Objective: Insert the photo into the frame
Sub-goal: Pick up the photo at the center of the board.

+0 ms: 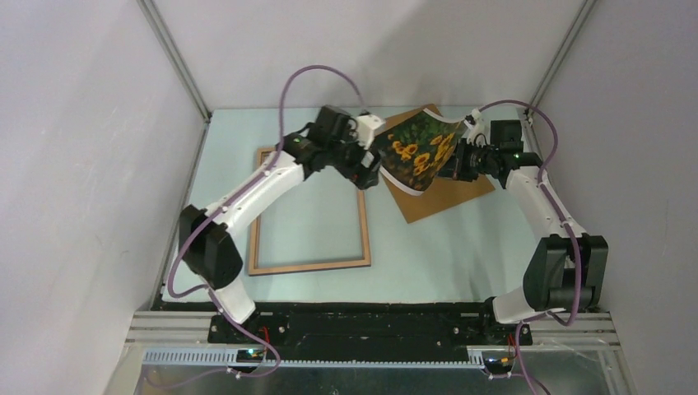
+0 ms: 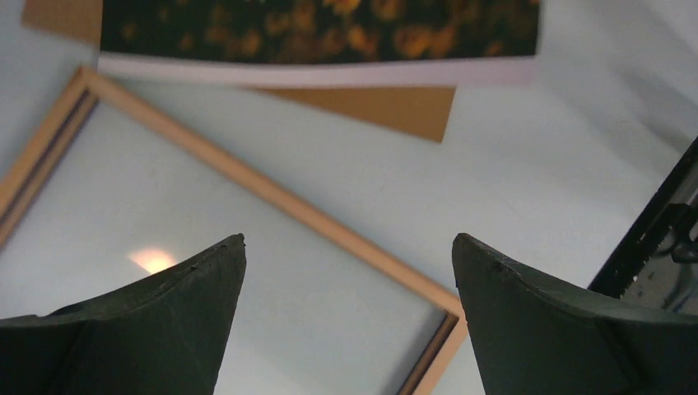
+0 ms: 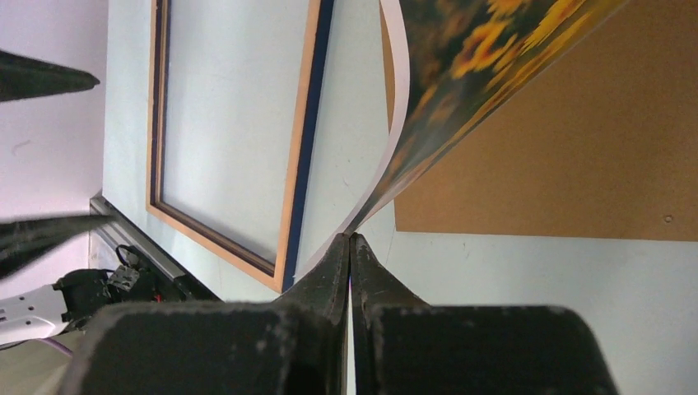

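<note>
The photo (image 1: 416, 152), sunflowers on dark green, hangs curved in the air above the brown backing board. My right gripper (image 1: 454, 162) is shut on the photo's edge; in the right wrist view the sheet (image 3: 461, 66) bends up from the closed fingertips (image 3: 351, 239). The frame (image 1: 311, 265) lies flat on the table at the left, light wood face up; it shows in the left wrist view (image 2: 272, 191) and the right wrist view (image 3: 298, 164). My left gripper (image 1: 368, 177) is open and empty, above the frame's far right corner, just left of the photo (image 2: 321, 33).
The brown backing board (image 1: 449, 196) lies on the table under the photo, at the back right; it shows in the right wrist view (image 3: 576, 156). White walls enclose the table on three sides. A black rail (image 1: 370, 321) runs along the near edge.
</note>
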Action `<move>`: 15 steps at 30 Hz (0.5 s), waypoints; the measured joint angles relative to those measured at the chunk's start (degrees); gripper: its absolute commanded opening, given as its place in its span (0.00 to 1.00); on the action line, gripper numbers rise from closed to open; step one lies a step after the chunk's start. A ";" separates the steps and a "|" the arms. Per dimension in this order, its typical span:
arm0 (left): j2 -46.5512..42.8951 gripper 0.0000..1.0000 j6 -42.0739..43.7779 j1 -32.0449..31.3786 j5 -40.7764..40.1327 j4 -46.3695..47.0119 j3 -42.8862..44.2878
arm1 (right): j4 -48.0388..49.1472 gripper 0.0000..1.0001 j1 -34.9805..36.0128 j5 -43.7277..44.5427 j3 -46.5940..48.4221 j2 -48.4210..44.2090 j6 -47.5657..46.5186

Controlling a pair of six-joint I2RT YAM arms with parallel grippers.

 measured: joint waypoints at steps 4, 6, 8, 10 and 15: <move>5.16 1.00 1.11 -8.13 -7.13 0.39 7.34 | -1.03 0.00 -0.24 -0.26 0.76 1.46 1.33; 8.00 1.00 1.44 -11.10 -10.05 0.52 10.73 | -1.62 0.00 -0.50 -0.52 1.18 1.95 1.90; 10.95 1.00 1.44 -13.62 -12.04 0.46 14.03 | -1.90 0.00 -0.87 -0.96 1.38 2.14 2.43; 14.25 1.00 1.44 -15.85 -13.99 0.61 17.64 | -2.16 0.00 -1.40 -1.60 1.40 2.14 2.86; 20.68 1.00 1.49 -18.99 -17.70 0.39 24.52 | -2.75 0.00 -3.98 -3.50 1.49 2.14 4.33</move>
